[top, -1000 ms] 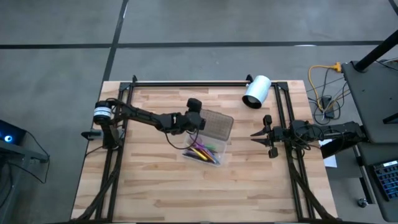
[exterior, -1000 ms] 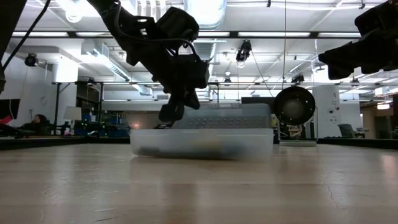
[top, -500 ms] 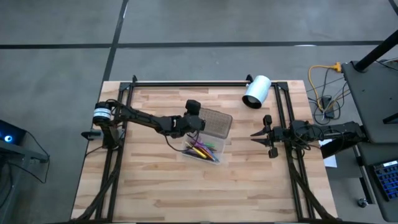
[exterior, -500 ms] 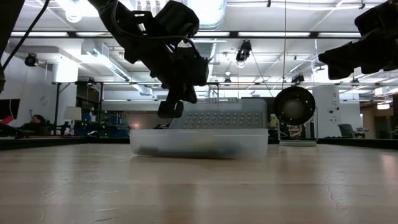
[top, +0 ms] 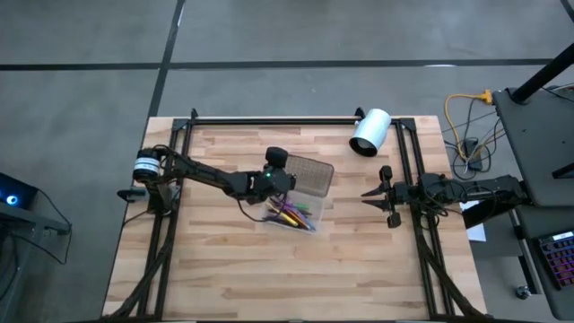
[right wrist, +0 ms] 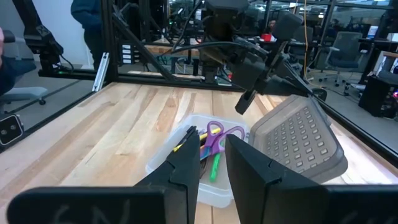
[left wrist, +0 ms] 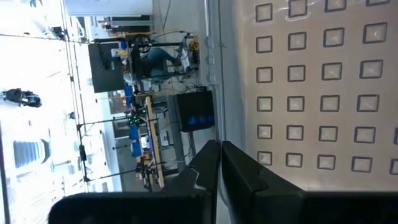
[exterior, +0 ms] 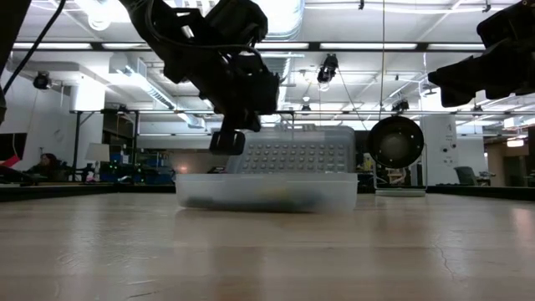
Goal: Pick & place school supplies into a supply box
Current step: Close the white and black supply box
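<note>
The supply box [top: 296, 215] is sitting near the middle of the bench [top: 224, 269]. Its dotted lid [top: 309, 176] is standing up, tilting back on the far side. Inside the box, the pens and pencils [top: 289, 216] and the purple scissors [right wrist: 219, 134] are lying together.

The left pincer [exterior: 227, 142] is hanging in the air just beside the raised lid, above the far left corner of the box. Its two fingers [left wrist: 214, 163] are pressed together and are holding nothing. The right pincer [top: 369, 195] is waiting well apart at the right side of the bench. Its fingers look spread a little and are holding nothing too.

The supplies look packed, so I think shutting the lid is the job left.

What could go wrong? The lid is leaning back, so a push from the wrong side could just tip it further open. A hard push could slide the light box along the bench. A pencil or the scissor handles may be poking up, and then the lid could stop before it closes. The white cylinder [top: 369, 131] is far off, so it is not in the way.
</note>
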Robot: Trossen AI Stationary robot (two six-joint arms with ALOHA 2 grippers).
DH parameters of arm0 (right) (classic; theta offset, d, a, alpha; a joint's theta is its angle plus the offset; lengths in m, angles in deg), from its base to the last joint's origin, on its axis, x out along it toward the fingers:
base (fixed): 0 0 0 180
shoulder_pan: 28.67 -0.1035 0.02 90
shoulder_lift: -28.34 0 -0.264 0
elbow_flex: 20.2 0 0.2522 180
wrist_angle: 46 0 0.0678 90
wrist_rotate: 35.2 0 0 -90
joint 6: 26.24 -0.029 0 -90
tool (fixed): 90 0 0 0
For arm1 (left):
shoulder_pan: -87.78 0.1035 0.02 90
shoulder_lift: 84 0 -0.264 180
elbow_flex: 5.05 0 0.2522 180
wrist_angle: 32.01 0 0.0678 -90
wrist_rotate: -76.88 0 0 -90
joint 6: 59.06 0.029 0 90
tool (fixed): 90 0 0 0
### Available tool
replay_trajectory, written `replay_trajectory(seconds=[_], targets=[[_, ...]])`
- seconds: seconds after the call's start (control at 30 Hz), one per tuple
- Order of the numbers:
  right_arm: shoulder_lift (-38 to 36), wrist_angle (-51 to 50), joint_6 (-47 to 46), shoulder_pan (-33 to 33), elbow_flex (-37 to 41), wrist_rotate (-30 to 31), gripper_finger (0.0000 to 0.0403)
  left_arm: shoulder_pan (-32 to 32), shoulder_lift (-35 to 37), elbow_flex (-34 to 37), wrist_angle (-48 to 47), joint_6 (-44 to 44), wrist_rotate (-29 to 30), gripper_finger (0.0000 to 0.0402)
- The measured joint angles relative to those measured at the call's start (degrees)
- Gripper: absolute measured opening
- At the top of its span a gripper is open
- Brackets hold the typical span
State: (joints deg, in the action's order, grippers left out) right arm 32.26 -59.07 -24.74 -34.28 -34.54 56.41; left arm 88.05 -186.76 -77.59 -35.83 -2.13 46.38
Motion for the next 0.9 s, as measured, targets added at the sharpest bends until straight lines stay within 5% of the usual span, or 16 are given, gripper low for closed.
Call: replay_trajectory(seconds=[0.9], targets=[[0.0, 0.0, 0.0, 0.0, 0.0, 0.0, 0.0068, -6.4, 0.0, 3.7, 2.2, -1.5, 11.7, 0.0000]])
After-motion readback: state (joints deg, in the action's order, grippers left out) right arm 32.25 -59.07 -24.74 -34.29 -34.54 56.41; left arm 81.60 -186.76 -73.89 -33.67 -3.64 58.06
